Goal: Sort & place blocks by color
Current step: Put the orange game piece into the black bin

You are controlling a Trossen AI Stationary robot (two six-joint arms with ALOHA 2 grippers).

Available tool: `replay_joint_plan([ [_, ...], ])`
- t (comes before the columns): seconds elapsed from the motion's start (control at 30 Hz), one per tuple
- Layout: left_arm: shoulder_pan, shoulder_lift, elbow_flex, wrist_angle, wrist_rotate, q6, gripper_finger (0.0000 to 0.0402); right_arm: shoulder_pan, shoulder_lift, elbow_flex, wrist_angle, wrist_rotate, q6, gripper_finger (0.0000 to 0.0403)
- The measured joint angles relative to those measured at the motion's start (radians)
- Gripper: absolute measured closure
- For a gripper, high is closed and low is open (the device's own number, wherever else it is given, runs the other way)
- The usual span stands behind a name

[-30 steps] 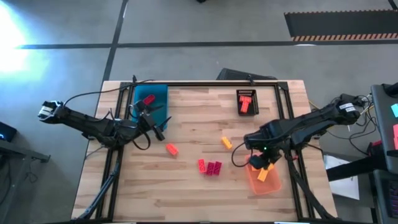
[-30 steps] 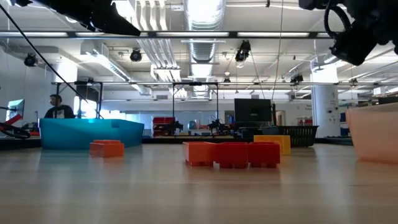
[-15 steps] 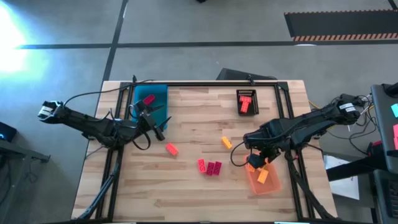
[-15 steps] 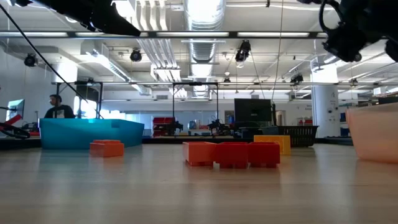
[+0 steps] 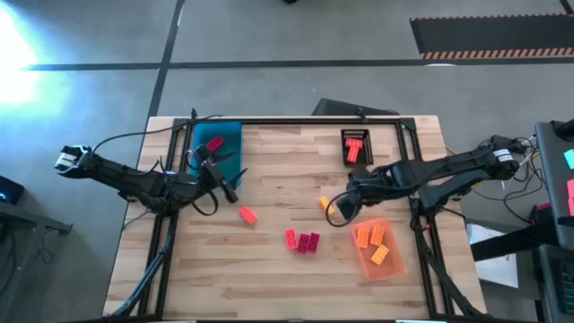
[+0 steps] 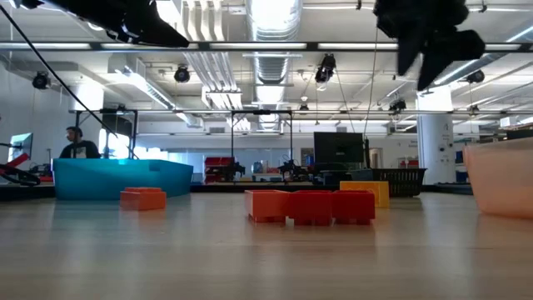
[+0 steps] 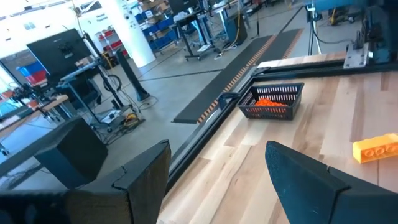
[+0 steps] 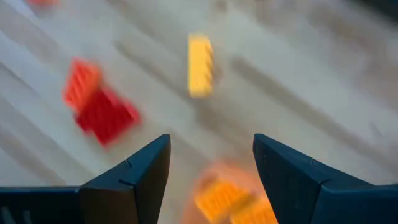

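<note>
Yellow block (image 5: 326,205): lies on the table (image 5: 278,269) just beside the translucent orange tray (image 5: 379,251), on its side toward the black basket (image 5: 356,147); long axis slanted.
Red cluster (image 5: 303,241): red and pinkish blocks touching, between the orange tray and a lone orange block (image 5: 247,214).
Sorted blocks: orange ones (image 5: 370,240) inside the orange tray; one red (image 5: 214,143) in the blue tray (image 5: 218,147); red ones in the basket.
Right claw (image 5: 340,209): hangs over the yellow block, fingers spread, empty.
Left claw (image 5: 231,184): beside the blue tray, spread, empty.
Hard to make out: right wrist view smeared; stud directions unclear.
Background: a person (image 6: 77,144) beyond the table.
</note>
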Motion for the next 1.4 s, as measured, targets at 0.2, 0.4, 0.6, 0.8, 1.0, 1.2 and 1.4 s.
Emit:
replay_joint_plan([
  [0.2, -0.002, 0.0, 0.0, 0.0, 0.0, -0.031, 0.0155, 0.0, 0.0, 0.009, 0.169, 0.158, -0.113, 0.0184],
  [0.4, -0.015, 0.0, 0.0, 0.0, 0.097, -0.061, 0.0155, 0.0, 0.0, -0.031, 0.309, 0.186, -0.267, 0.0184],
  [0.6, -0.023, 0.035, 0.001, -0.031, 0.327, -0.208, 0.0155, 0.0, 0.0, -0.065, 0.326, 0.223, -0.342, 0.0184],
  [0.8, -0.021, 0.135, 0.07, -0.31, 0.475, -0.388, 0.0155, 0.001, 0.0, -0.085, 0.326, 0.223, -0.373, 0.0184],
  [1.0, -0.015, 0.3, 0.177, -0.541, 0.699, -0.375, 0.0156, 0.001, 0.0, -0.087, 0.326, 0.223, -0.41, 0.0184],
  [1.2, -0.013, 0.456, 0.243, -0.709, 0.753, -0.187, 0.0156, 0.001, 0.0, -0.087, 0.327, 0.254, -0.434, 0.0184],
  [1.4, -0.005, 0.561, 0.267, -0.702, 0.754, -0.005, 0.0156, 0.001, 0.0, -0.088, 0.328, 0.257, -0.435, 0.0184],
])
